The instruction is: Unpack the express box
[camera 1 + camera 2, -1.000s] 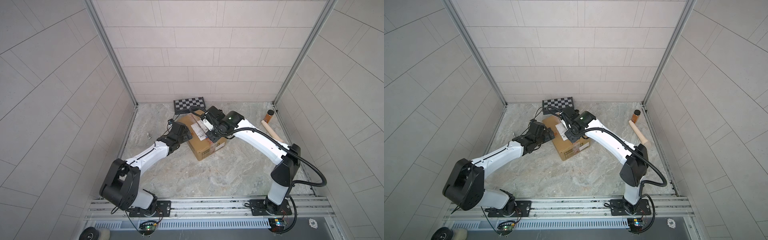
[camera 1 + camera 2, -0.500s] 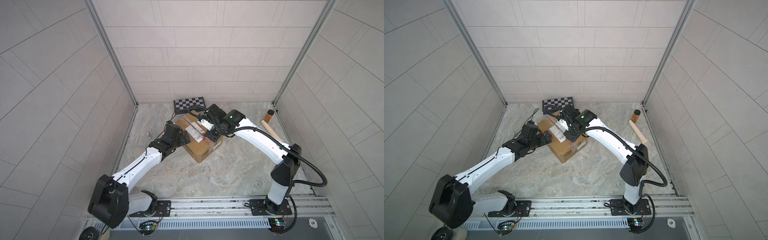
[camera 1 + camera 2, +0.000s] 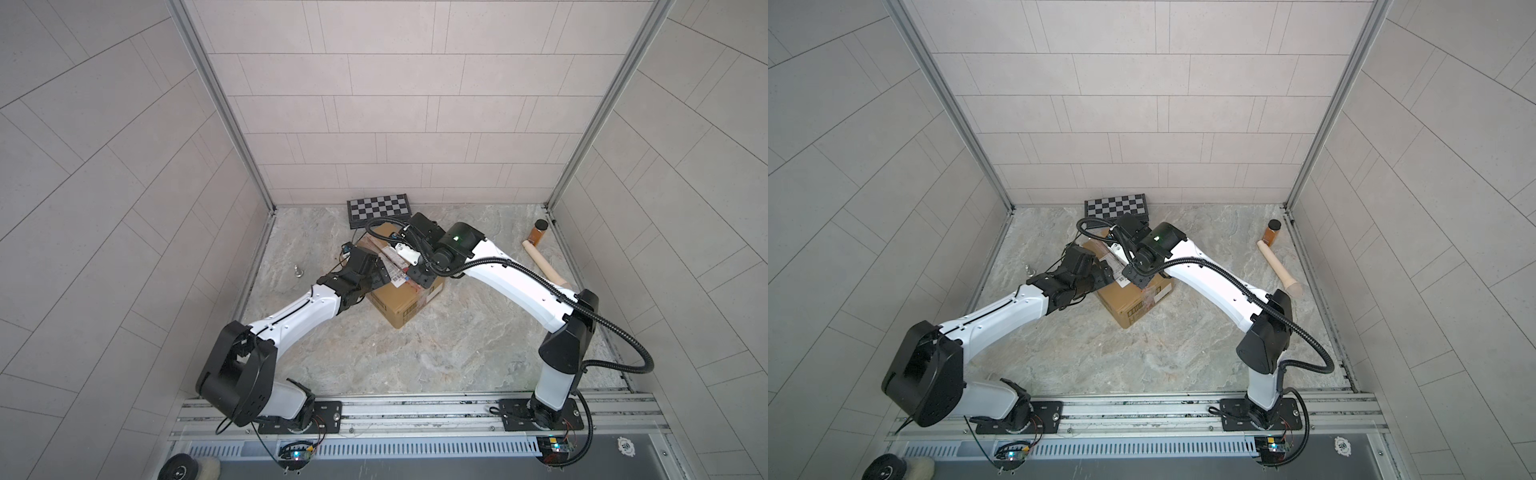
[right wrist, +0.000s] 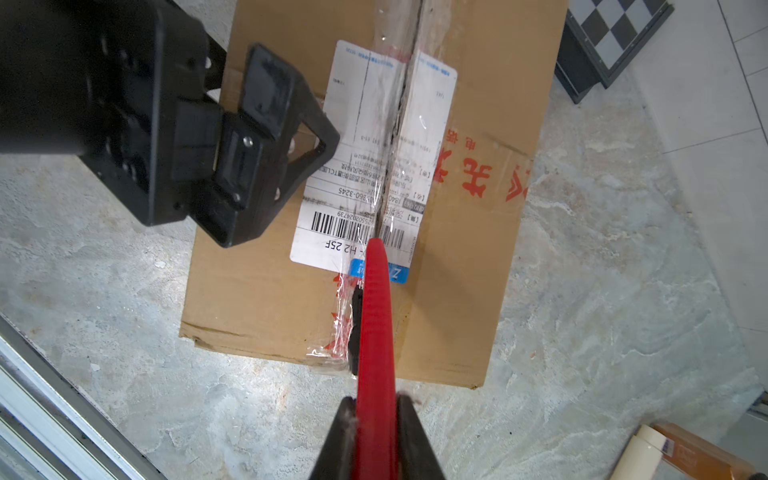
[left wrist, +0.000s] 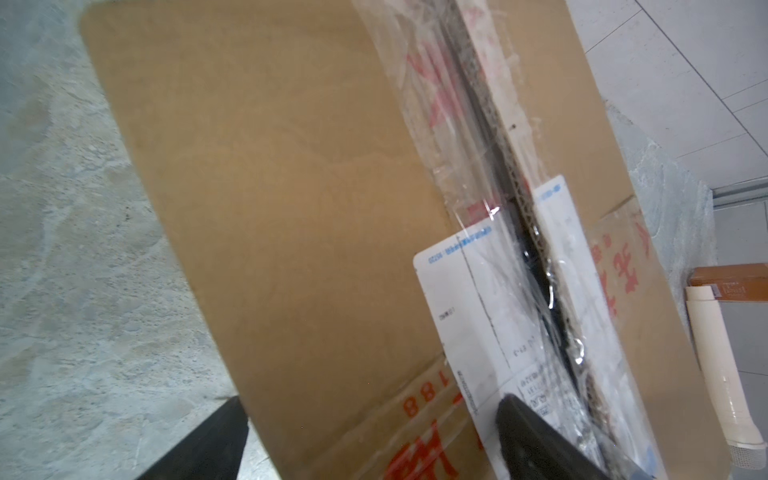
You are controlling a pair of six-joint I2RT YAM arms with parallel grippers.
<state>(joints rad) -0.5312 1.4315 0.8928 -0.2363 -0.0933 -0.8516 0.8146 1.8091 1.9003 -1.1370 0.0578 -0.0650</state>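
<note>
The left gripper [image 5: 365,436] had edged onto the express box [image 3: 395,303], jaws wide astride one edge. That brown corrugated carton stayed near the marbled surface's [image 3: 457,340] back edge, tape crinkled. The right gripper [image 4: 376,432] pinched a ridged red tool [image 4: 376,316].

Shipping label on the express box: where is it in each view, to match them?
In both top views: shipping label atop the express box, mid-frame.
Left wrist: straddling the taped seam, label at.
Right wrist: at the red cutter's tip, label at.
Shared landmark: cream rolling pin.
</note>
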